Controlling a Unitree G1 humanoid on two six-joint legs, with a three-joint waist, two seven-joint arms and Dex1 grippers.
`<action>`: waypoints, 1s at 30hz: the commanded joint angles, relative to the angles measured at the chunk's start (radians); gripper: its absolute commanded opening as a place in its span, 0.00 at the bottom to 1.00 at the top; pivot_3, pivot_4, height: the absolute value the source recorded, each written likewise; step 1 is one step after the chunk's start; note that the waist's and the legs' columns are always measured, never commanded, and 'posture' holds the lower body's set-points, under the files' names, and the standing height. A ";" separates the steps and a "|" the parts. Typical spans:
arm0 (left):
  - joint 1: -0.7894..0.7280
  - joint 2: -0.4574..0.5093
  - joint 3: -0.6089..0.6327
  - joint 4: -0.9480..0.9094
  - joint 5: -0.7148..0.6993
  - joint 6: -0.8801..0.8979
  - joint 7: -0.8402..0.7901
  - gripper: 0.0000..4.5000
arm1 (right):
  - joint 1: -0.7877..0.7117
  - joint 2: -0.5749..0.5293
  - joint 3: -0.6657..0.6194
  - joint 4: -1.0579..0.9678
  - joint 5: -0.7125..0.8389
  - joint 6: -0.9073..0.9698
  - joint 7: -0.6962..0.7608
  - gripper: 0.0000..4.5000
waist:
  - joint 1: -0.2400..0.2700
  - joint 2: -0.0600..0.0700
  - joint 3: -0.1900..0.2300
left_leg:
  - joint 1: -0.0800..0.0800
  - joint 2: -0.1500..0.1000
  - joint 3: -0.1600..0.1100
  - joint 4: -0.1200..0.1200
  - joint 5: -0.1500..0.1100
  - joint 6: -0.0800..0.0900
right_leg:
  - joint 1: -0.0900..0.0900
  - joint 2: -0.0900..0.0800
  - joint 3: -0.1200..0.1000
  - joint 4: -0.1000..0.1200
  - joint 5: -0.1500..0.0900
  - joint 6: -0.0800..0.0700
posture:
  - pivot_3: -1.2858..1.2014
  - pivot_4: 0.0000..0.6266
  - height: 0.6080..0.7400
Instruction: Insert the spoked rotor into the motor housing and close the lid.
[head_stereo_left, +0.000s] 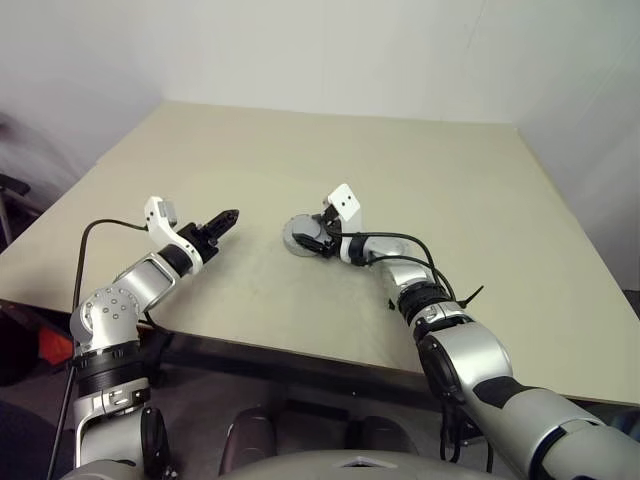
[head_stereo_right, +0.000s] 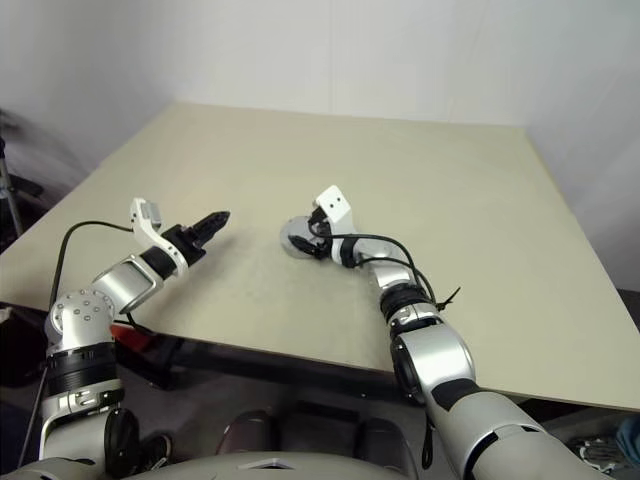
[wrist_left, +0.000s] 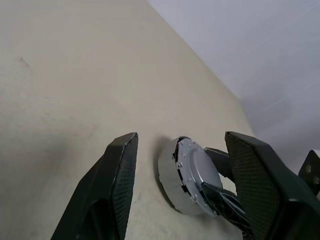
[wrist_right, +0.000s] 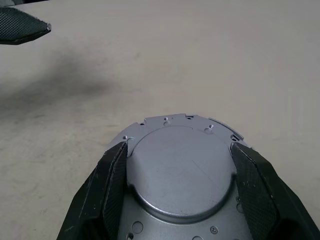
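Beige table (head_stereo_left: 480, 220), bare but for one round grey motor assembly near its middle.
Left gripper (head_stereo_left: 228, 219) hovers open and empty, well apart; the lid (wrist_right: 180, 170) caps the motor housing (wrist_left: 167, 172), right gripper (wrist_right: 180, 165) straddling its rim, apparently seating it.

One closed motor housing (wrist_right: 182, 175), two hands.
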 joint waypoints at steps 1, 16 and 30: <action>-0.009 0.004 0.015 -0.029 -0.008 -0.015 0.000 0.66 | -0.008 -0.007 -0.010 0.022 -0.001 0.021 -0.020 0.71 | 0.000 0.000 0.000 | 0.000 0.000 0.000 0.000 0.000 0.000 | 0.000 0.000 0.000 0.000 0.000 0.000 | 0.52 0.00 1.00; 0.000 0.010 0.018 -0.037 -0.013 -0.008 0.004 0.66 | -0.007 0.004 0.013 0.064 -0.044 -0.024 -0.108 0.71 | -0.002 0.000 0.000 | 0.002 0.000 0.000 -0.001 0.000 -0.001 | 0.000 0.000 0.002 0.000 -0.003 0.005 | 0.52 0.00 1.00; 0.002 0.012 0.022 -0.043 -0.016 -0.005 0.011 0.66 | -0.009 0.012 0.050 0.090 -0.066 -0.038 -0.113 0.71 | -0.009 0.001 0.000 | 0.003 0.000 0.000 -0.003 0.000 -0.001 | -0.001 0.000 0.003 -0.001 -0.003 0.005 | 0.52 0.00 1.00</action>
